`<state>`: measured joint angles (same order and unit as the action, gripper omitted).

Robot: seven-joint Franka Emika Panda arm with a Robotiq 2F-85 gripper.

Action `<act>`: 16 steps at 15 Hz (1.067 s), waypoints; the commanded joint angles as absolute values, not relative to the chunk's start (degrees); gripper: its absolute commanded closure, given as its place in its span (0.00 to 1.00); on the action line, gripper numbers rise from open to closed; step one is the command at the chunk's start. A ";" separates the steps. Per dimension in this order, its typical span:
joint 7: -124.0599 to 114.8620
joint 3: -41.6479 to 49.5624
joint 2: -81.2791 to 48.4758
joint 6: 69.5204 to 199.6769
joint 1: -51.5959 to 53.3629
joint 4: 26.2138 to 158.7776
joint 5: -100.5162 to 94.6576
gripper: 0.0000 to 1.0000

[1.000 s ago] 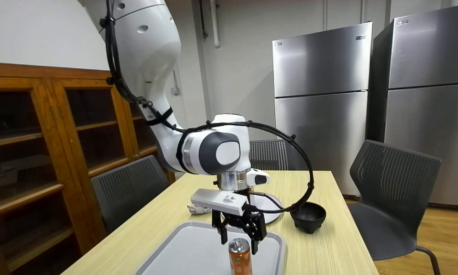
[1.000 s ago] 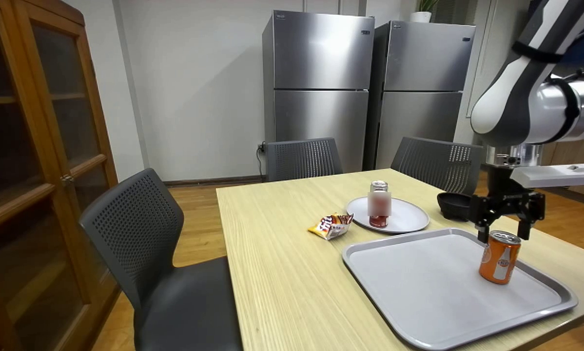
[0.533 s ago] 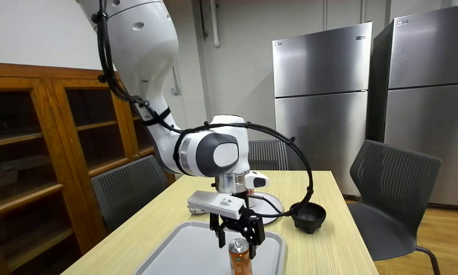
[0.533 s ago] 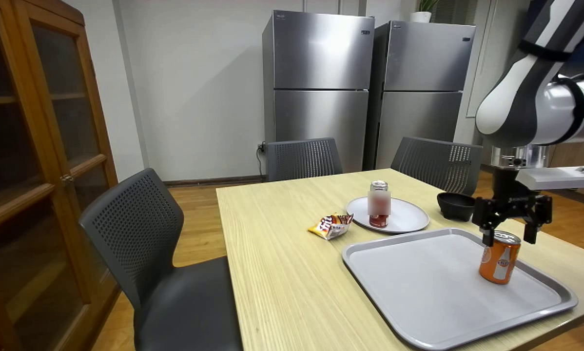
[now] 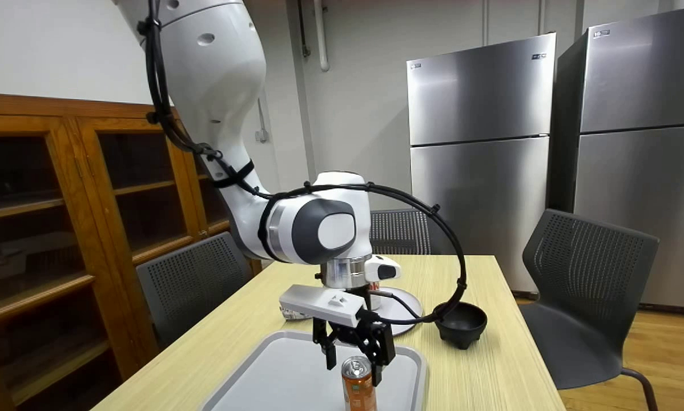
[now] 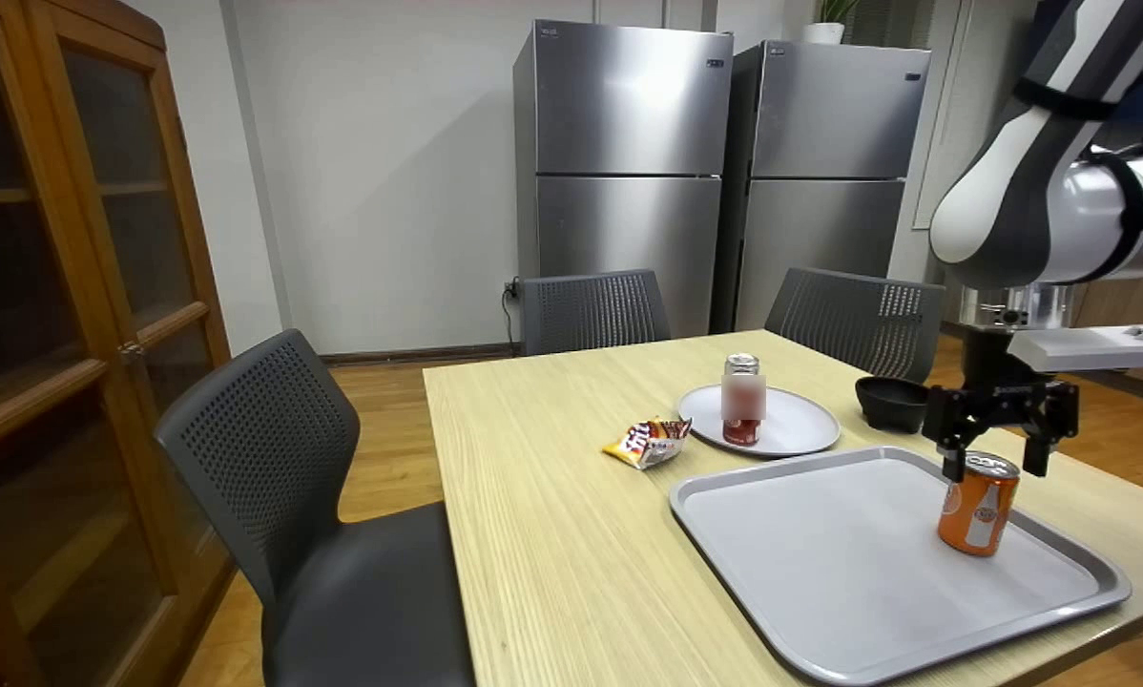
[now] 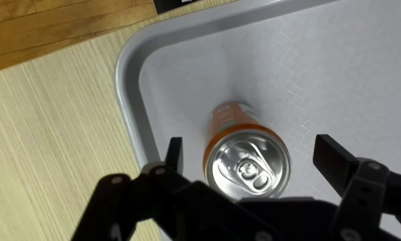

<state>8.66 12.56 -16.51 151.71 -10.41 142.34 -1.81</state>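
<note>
Hovers at lower centre of the wrist view with hand (image 7: 250, 150) spread apart, flanking an orange can (image 7: 244, 157) upright on a grey tray (image 7: 327, 73).

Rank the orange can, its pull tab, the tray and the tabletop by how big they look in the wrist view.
Largest to smallest, by visible area:
tray
tabletop
orange can
pull tab
Tray and tabletop are cropped.

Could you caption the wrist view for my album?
Seen from above: a silver-topped orange can upright on a gray tray, showing between the halves of an open pincer.
</note>
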 commanded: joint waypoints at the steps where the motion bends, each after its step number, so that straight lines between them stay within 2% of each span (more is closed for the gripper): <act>1: 6.62 11.97 -15.84 152.06 -10.26 142.33 -2.86 0.00; 16: 6.75 11.46 -17.92 151.47 -10.29 140.57 -2.68 0.00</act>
